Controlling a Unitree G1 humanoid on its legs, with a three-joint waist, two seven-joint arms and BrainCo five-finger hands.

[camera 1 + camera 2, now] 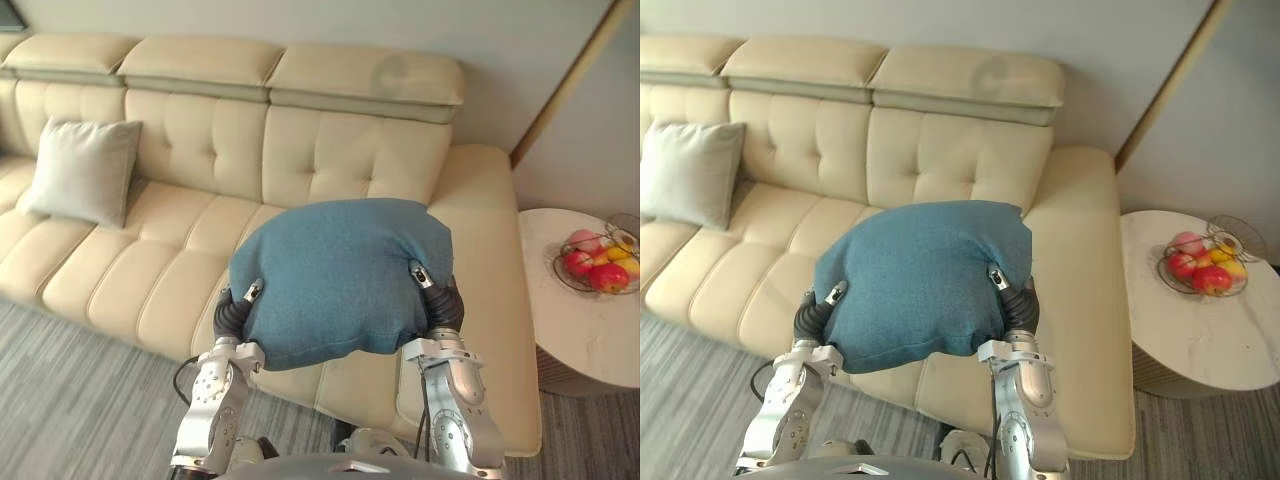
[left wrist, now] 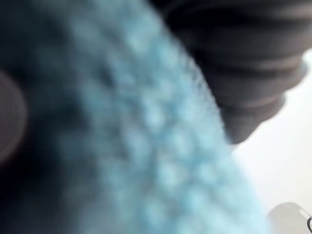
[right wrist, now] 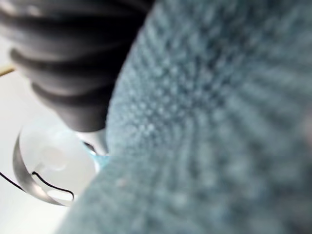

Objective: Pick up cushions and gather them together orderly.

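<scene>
Currently left hand (image 1: 236, 308) and right hand (image 1: 441, 300) are pressed on opposite sides of the blue cushion (image 1: 340, 275) — raised over the cream sofa (image 1: 170, 270). Whether either is closed cannot be told; both are buried in fabric. A grey cushion (image 1: 82, 170) is propped well beyond the left hand — against the backrest.

This is a living room in a home. A long cream sofa (image 1: 200, 170) with a buttoned back and padded headrests stands against a plain wall (image 1: 300, 25). A grey cushion (image 1: 82, 170) leans at the sofa's left end, and a blue cushion (image 1: 340, 275) is above the seat's front edge. Beside the sofa's right end, a round white tabletop (image 1: 590, 335) carries a wire bowl (image 1: 598, 262) of fruit. Grey striped carpet (image 1: 70, 400) covers the floor.
</scene>
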